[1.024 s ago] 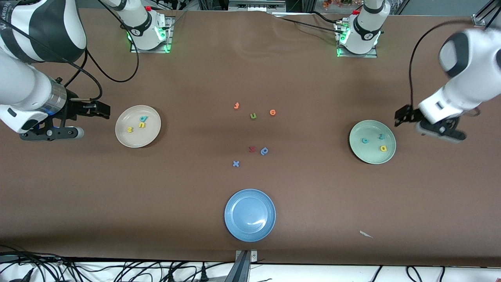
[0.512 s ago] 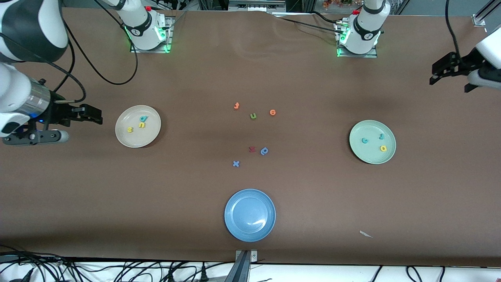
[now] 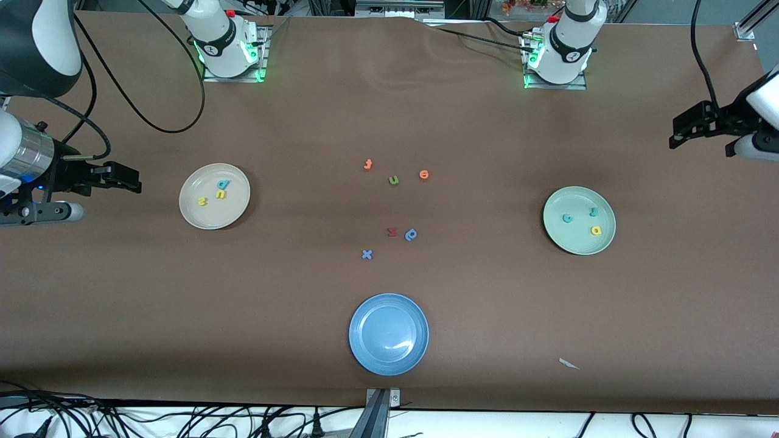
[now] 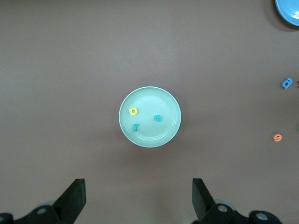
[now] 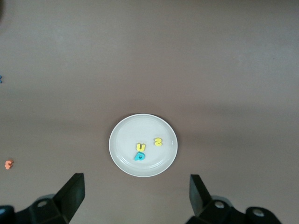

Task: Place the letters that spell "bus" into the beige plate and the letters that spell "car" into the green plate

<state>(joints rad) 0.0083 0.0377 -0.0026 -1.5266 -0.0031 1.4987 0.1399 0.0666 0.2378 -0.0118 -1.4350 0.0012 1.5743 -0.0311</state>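
Left end effector point(image 3: 674, 131), right end effector point(image 3: 132, 180) released, empty; beige plate point(image 3: 234, 210) letters lying flat.

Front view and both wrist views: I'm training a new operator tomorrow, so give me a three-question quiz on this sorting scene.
1. True or false: the beige plate holds a teal b, a yellow u and a yellow s.
2. Which plate holds no letters? A) the green plate B) the blue plate C) the beige plate
3. Fill in: the left gripper and the right gripper are both ____, holding nothing.

Key:
1. True.
2. B; the green plate holds the teal c, yellow a and teal r.
3. Open, each past its own plate toward its end of the table.
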